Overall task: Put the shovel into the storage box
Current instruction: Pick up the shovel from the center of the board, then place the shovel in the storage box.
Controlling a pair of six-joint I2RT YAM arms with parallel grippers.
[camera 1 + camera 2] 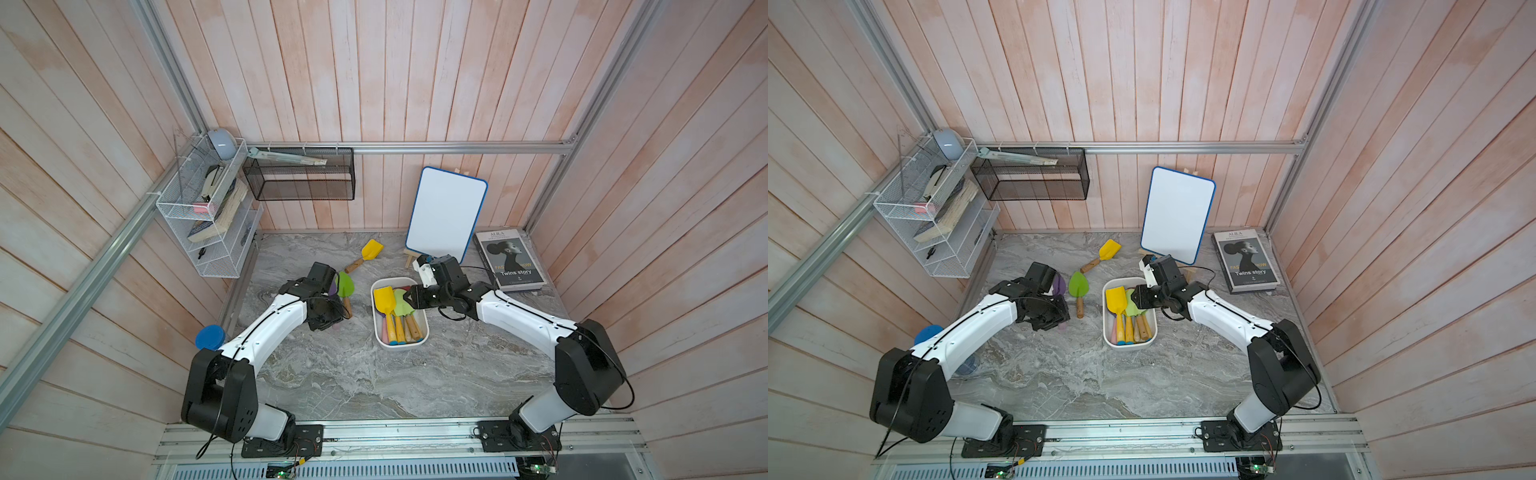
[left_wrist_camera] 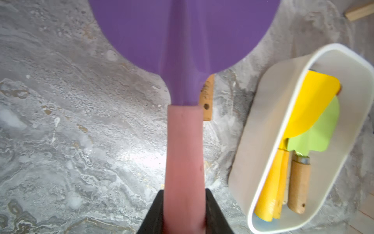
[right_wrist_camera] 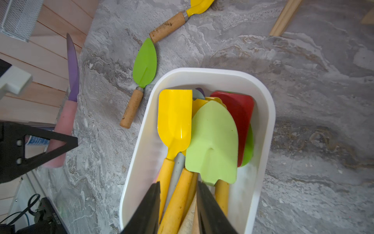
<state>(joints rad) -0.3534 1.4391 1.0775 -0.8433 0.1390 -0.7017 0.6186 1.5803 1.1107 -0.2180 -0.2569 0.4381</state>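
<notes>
Shovel, purple with a pink handle, sits mid-frame in my left wrist view, beside the storage box at right. I'd swing it over, line it up with the stored shovels, then lower. My left gripper is clamped on its handle. The right gripper hangs part-open over the box.

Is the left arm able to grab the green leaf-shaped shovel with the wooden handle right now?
Probably not yet. The green leaf-shaped shovel lies near the left gripper with nothing between, but the gripper is shut on the purple shovel with the pink handle.
</notes>
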